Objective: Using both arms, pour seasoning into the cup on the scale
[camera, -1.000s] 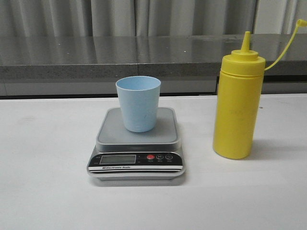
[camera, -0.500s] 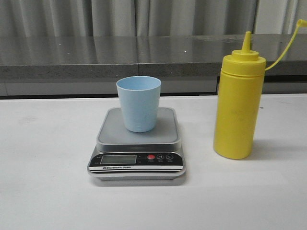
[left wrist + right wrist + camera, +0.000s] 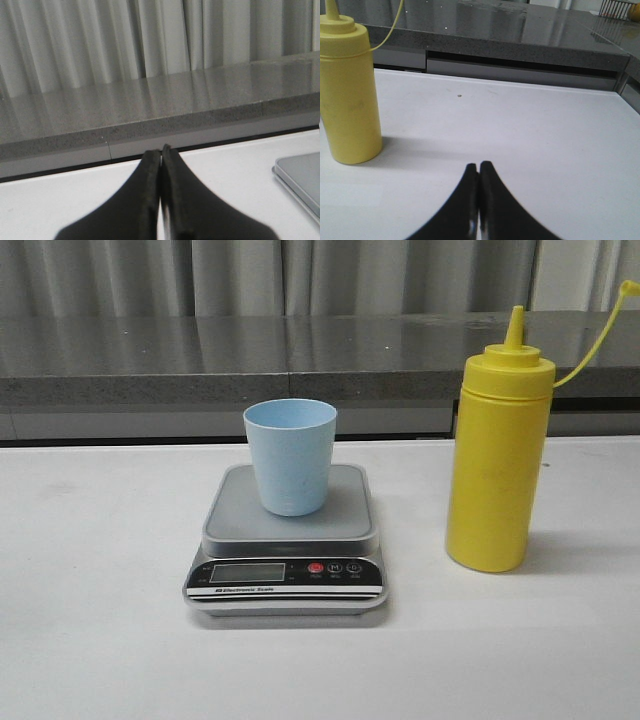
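The pale blue cup (image 3: pixel 290 455) stands upright on the grey platform of the scale (image 3: pixel 288 540) at the table's middle. The yellow seasoning bottle (image 3: pixel 497 460) stands upright to the right of the scale, nozzle uncovered, its tethered cap (image 3: pixel 627 287) hanging out to the right. It also shows in the right wrist view (image 3: pixel 349 95). Neither gripper shows in the front view. My left gripper (image 3: pixel 161 151) is shut and empty, with a corner of the scale (image 3: pixel 300 175) off to one side. My right gripper (image 3: pixel 479 166) is shut and empty, apart from the bottle.
The white table (image 3: pixel 90 640) ends at a grey stone ledge (image 3: pixel 150 360) along the back, with curtains behind it. A wire rack (image 3: pixel 617 7) shows at the far corner of the right wrist view.
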Action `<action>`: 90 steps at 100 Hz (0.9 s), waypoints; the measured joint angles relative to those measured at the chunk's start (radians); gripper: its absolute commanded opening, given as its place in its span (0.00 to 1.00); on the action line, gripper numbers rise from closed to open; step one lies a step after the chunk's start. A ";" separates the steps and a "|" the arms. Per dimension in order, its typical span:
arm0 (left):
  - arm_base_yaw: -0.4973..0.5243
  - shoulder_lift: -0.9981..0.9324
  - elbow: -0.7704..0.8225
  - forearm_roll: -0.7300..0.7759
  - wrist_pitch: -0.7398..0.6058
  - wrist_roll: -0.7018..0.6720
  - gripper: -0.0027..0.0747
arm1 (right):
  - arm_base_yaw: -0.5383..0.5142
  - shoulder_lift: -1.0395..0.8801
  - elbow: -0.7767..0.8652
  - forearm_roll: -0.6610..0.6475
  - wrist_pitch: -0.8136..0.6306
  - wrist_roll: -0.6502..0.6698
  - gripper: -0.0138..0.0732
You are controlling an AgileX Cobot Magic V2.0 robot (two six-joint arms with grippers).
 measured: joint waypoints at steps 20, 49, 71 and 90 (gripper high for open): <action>0.000 -0.002 0.000 0.004 0.009 0.000 0.01 | 0.000 0.000 0.000 0.000 -0.001 0.001 0.08; 0.000 -0.002 0.000 0.006 0.010 0.000 0.01 | 0.000 0.000 0.000 0.000 -0.001 0.001 0.08; 0.000 -0.002 0.000 0.006 0.010 0.000 0.01 | 0.000 0.000 0.000 0.000 -0.001 0.001 0.08; 0.000 -0.002 0.000 0.006 0.010 0.000 0.01 | 0.000 0.000 0.000 0.000 -0.001 0.002 0.08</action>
